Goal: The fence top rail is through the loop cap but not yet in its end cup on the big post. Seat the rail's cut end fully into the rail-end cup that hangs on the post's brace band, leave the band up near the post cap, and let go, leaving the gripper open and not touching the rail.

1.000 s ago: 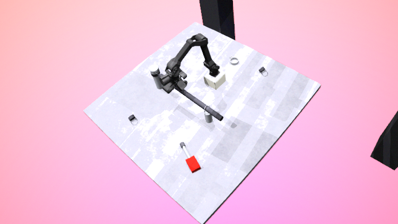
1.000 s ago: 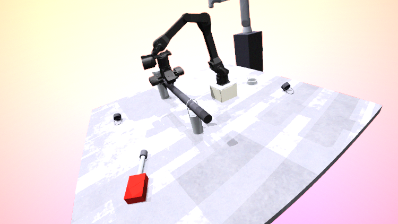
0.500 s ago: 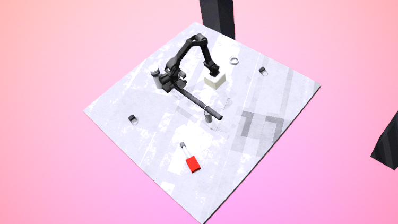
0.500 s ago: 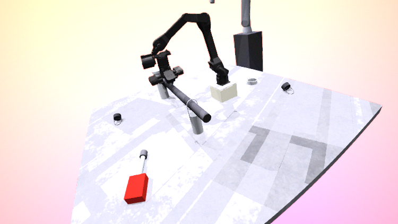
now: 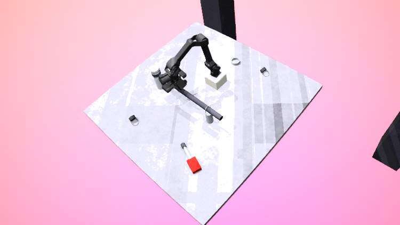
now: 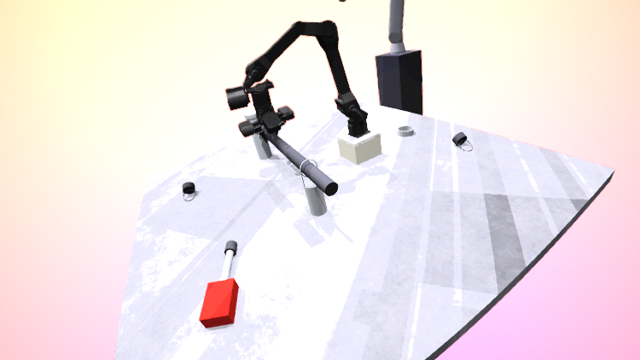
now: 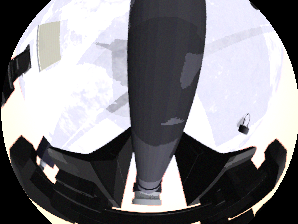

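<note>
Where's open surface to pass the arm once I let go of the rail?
Widest open stretch: right of the rail, between the block and the table's near-right edge. Another gap lies between the left clip and the red-headed mallet. Crowded around the tool and big post.

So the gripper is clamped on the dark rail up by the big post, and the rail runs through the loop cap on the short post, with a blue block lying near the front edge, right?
Not quite: the block is red, as the exterior view shows. The gripper is shut on the rail, which passes through the loop cap.

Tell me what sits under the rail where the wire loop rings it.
A short grey post stands under the rail, carrying the loop cap. The rail covers the post's top; the claw grips the rail's other end.
</note>
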